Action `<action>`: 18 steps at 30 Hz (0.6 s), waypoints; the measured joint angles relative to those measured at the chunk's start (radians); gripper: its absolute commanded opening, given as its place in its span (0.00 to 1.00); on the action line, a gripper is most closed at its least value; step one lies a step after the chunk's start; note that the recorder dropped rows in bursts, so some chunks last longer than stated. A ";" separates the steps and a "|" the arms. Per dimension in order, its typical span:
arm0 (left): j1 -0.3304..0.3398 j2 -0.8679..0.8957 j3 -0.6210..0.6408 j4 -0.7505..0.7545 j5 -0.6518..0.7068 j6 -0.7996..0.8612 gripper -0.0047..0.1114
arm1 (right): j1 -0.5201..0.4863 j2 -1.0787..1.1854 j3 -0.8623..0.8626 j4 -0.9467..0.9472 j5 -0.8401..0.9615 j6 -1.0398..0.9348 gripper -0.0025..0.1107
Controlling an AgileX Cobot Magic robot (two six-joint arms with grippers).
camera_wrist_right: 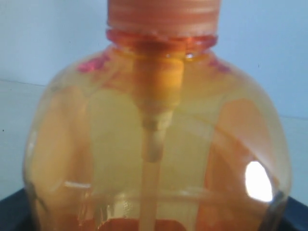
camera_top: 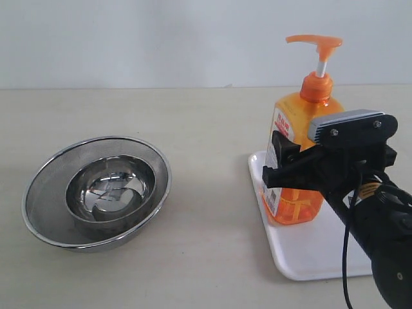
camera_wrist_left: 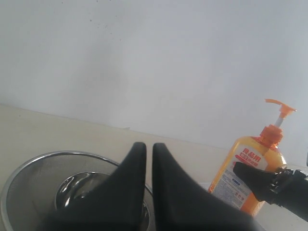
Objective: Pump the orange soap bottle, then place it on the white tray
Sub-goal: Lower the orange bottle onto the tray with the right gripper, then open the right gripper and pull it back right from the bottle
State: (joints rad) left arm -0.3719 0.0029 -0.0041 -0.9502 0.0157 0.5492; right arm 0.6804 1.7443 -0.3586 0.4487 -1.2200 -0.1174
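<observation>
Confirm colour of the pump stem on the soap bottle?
White stem, between orange pump head and collar of the orange soap bottle. Exterior view shows it best.

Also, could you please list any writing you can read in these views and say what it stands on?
On the orange soap bottle, its side label: red characters along the top, too blurred to read.
On the same label: small print beneath, too small to read.
No writing shows on the white tray or the steel bowls.
</observation>
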 measured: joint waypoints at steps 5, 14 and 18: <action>0.000 0.000 0.000 0.000 0.000 0.000 0.08 | 0.000 0.000 0.000 0.000 0.000 0.000 0.65; 0.000 0.000 0.000 0.000 0.002 0.000 0.08 | 0.000 0.000 -0.040 0.019 0.012 0.007 0.84; 0.000 0.000 0.000 0.000 0.002 0.000 0.08 | 0.000 -0.022 -0.040 0.056 0.025 0.007 0.84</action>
State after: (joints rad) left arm -0.3719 0.0029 -0.0041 -0.9502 0.0174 0.5492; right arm 0.6804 1.7225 -0.3986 0.5042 -1.1947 -0.1105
